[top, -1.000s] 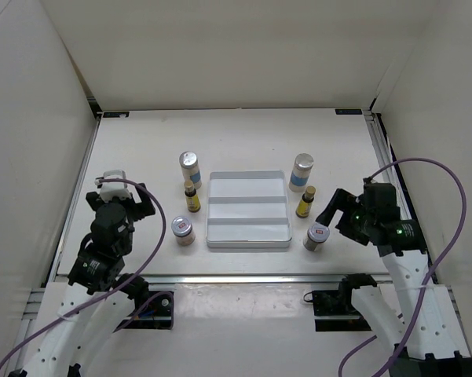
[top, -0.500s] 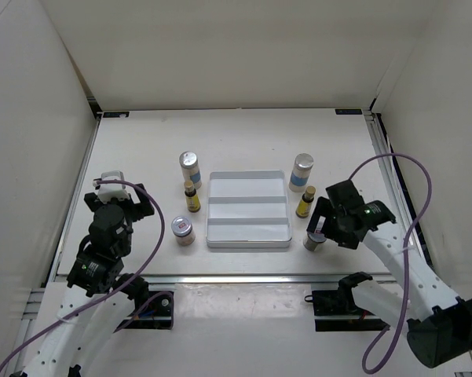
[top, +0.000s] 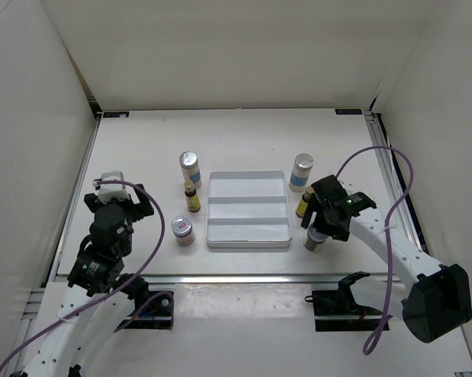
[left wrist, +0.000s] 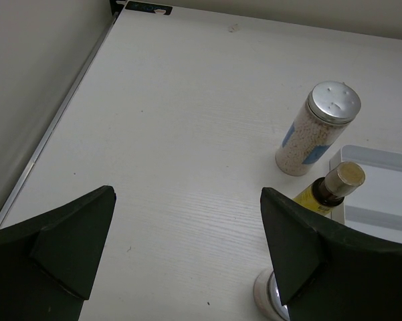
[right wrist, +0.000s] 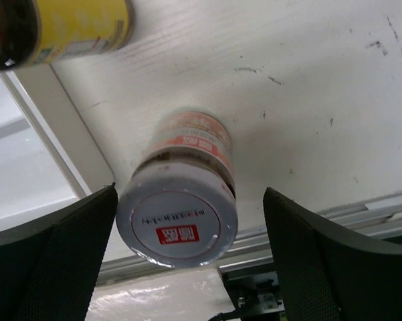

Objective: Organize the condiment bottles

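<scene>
Six condiment bottles (top: 189,166) stood upright on bench (top: 141,157): tall white, small yellow, silver-lidded jar (right wrist: 177,224) each at 9 and 3 o'clock of divided tray (top: 247,244). Right end effector (right wrist: 188,192) apart, straddled 3 o'clock jar, untouched. Left end effector (left wrist: 187,194) apart.

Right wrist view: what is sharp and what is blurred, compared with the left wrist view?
Right wrist view: the lid of the jar is sharp, its label smeared, the yellow bottle soft. Left wrist view: evenly lit, the tall white bottle crisp.
</scene>
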You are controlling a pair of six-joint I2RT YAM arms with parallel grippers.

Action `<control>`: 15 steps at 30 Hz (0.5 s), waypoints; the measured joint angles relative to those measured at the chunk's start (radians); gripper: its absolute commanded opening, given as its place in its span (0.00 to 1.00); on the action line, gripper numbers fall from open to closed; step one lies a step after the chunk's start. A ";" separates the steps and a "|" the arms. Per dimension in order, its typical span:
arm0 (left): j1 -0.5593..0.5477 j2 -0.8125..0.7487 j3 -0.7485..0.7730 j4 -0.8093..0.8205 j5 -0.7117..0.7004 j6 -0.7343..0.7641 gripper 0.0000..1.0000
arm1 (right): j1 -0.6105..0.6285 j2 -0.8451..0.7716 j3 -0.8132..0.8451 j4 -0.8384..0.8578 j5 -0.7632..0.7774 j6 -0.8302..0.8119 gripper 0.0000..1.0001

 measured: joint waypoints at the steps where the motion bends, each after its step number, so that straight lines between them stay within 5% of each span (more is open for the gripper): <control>1: 0.000 0.000 0.000 0.000 -0.001 0.000 1.00 | 0.000 0.011 -0.002 0.014 0.001 -0.003 0.90; 15: 0.000 0.000 0.000 0.000 -0.009 0.000 1.00 | 0.001 -0.006 -0.033 0.061 -0.014 -0.042 0.38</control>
